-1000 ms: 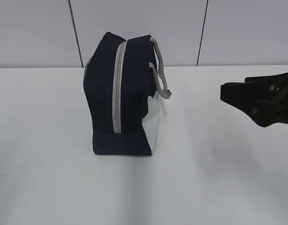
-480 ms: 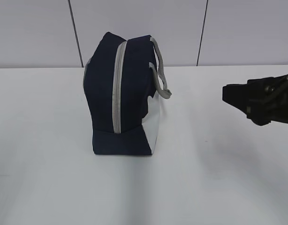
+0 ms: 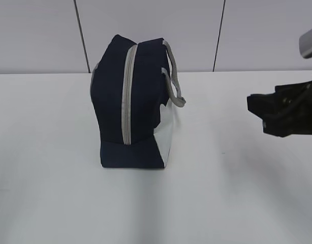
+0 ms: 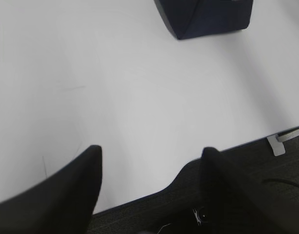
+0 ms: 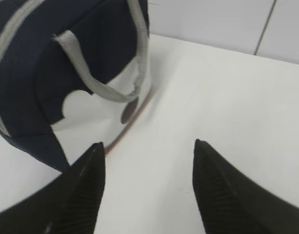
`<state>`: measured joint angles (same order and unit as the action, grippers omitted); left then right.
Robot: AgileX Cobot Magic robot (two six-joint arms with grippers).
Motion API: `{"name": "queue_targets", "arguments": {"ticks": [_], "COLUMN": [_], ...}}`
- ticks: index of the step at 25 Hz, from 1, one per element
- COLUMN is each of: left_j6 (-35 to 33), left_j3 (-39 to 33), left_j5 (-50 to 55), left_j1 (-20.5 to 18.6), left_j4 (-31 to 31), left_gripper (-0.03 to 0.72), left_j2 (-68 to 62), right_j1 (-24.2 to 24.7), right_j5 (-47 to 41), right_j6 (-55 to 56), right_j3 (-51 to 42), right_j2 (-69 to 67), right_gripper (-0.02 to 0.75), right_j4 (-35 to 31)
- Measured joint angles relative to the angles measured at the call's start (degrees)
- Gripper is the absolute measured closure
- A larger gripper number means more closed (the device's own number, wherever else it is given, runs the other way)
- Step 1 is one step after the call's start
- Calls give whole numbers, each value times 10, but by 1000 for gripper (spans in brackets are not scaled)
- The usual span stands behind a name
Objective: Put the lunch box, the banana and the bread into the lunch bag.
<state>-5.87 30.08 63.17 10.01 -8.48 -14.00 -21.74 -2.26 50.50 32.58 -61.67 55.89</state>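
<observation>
The lunch bag [image 3: 130, 107] stands upright on the white table, dark navy with a white side panel, its grey zipper closed along the end facing me and grey handles hanging on its right. It also shows in the right wrist view [image 5: 57, 73] and as a navy corner in the left wrist view [image 4: 203, 17]. My right gripper [image 3: 255, 109] hovers open and empty to the right of the bag; its jaws stand wide apart in the right wrist view [image 5: 147, 151]. My left gripper [image 4: 152, 153] is open and empty over the table's front edge. The lunch box, banana and bread are out of view.
The white table [image 3: 222, 193] runs to a grey panelled wall [image 3: 39, 35] behind the bag. The left wrist view shows the table's front edge with dark floor [image 4: 252, 165] below it.
My right gripper has drawn back to the right, away from the bag, and turned so its jaws look narrower from the exterior view. The bag has not moved.
</observation>
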Motion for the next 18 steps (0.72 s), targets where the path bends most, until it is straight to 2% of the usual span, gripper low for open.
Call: {"name": "queue_targets", "arguments": {"ticks": [5,6,8,10,13,18], "left_j6": [0,0,0,0,0,0], "left_j3": [0,0,0,0,0,0], "left_j5": [0,0,0,0,0,0], "left_j1": [0,0,0,0,0,0], "left_j4": [0,0,0,0,0,0], "left_gripper": [254,254,254,254,256,259], "left_j2": [0,0,0,0,0,0], "right_j1": [-36,-40,-44,-45,-45,-45], "right_j5": [-156,-186,-239,-296,-361,-419], "right_j6": [-413,-478,-552,-581,-595,-599], "right_j3": [25,36,55,77,100,111], "right_j2": [0,0,9,27,55,92], "right_gripper": [313,313,313,313,313,313], "right_j4": [-369,-427,-493,-518,-519,-521]}}
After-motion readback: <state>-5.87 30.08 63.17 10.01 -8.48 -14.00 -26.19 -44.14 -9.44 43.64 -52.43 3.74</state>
